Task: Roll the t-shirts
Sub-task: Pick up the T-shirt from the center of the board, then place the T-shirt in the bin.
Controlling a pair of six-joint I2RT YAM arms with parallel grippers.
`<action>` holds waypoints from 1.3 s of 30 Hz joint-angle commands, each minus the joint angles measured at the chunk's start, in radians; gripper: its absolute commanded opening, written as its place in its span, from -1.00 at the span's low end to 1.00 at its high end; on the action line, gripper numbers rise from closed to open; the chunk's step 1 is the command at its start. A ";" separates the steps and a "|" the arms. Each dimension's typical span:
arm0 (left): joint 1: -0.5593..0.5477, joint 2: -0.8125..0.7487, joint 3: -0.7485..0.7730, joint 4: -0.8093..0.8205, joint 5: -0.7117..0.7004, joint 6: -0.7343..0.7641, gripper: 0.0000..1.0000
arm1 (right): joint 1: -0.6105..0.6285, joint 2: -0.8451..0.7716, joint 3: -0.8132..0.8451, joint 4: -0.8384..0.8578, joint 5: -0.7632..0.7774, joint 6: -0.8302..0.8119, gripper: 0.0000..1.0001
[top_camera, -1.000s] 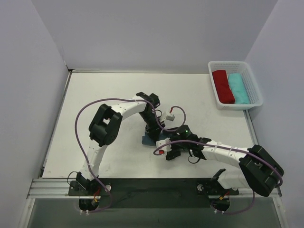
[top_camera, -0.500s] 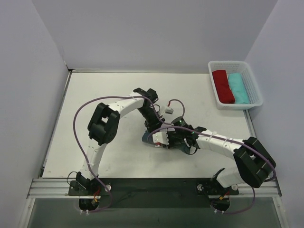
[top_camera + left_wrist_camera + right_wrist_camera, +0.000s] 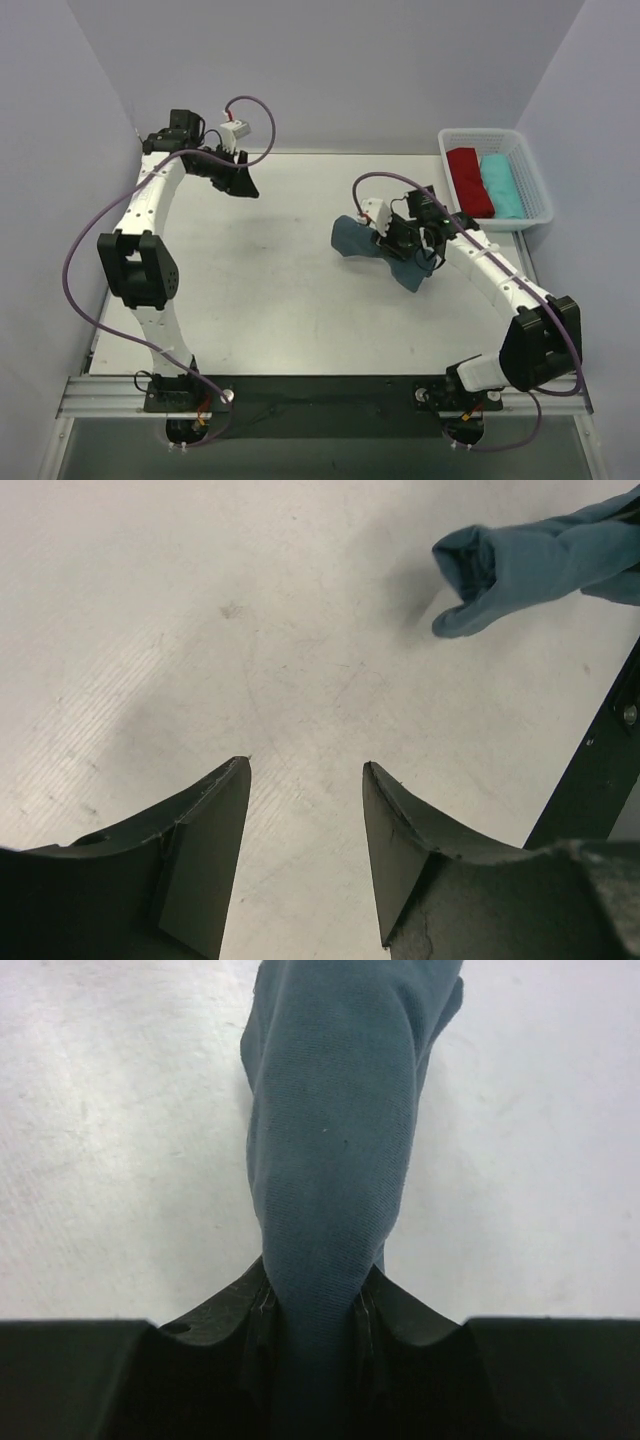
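The slate-blue t-shirt (image 3: 352, 237) is a rolled bundle held off the table right of centre. My right gripper (image 3: 392, 243) is shut around its middle, and both ends stick out past the fingers. In the right wrist view the t-shirt (image 3: 330, 1110) fills the gap between the jaws of the right gripper (image 3: 315, 1280) and hangs forward over the white table. My left gripper (image 3: 243, 183) is far off at the back left, open with nothing in it. In the left wrist view the left gripper (image 3: 305, 765) faces bare table, and one end of the t-shirt (image 3: 520, 565) shows at the upper right.
A white basket (image 3: 545, 200) stands at the back right, holding a red roll (image 3: 468, 180) and a teal roll (image 3: 502, 186). Grey walls close in the table on the left, back and right.
My right gripper shut on the t-shirt at the table's middle and carried it up and to the right. My left arm swung away from the centre to the back left.
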 commanded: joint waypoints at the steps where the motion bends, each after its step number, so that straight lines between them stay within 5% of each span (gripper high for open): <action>1: 0.004 -0.058 -0.055 -0.013 0.054 0.017 0.18 | -0.135 -0.038 0.126 -0.061 0.024 -0.004 -1.00; 7: 0.001 -0.113 -0.202 0.031 0.075 0.032 0.18 | -0.315 -0.014 0.172 0.090 0.125 0.014 -1.00; 14: -0.001 -0.141 -0.330 0.076 0.092 0.026 0.18 | -0.382 0.084 0.091 0.670 0.562 0.150 -1.00; 18: -0.002 -0.147 -0.374 0.074 0.094 0.020 0.17 | -0.441 0.195 0.189 0.753 0.724 0.186 -1.00; 39: -0.002 -0.126 -0.497 0.129 0.112 -0.021 0.16 | -0.611 0.721 0.647 0.895 0.716 -0.233 -1.00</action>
